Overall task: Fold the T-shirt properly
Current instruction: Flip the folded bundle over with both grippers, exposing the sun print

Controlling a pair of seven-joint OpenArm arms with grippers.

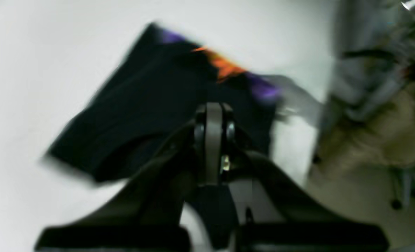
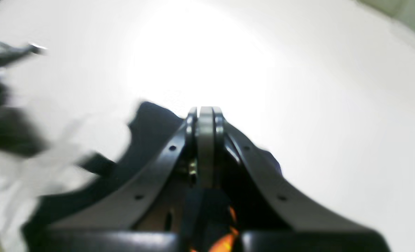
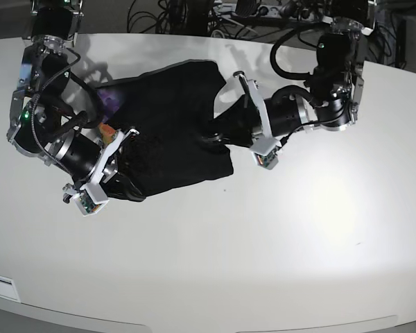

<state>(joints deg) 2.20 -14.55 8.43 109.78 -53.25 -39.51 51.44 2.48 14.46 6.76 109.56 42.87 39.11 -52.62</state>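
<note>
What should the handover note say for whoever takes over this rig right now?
Left gripper: shut, over the T-shirt; a grip on cloth cannot be confirmed.
Right gripper: shut at the T-shirt's opposite edge; black cloth lies under it, grip unclear.
T-shirt: bunched on the white table between both arms, mostly the black face up, a bit of orange and purple print showing at one edge.
Done: partly gathered, not a neat fold.
Left: flatten, square the folds, finish.
</note>
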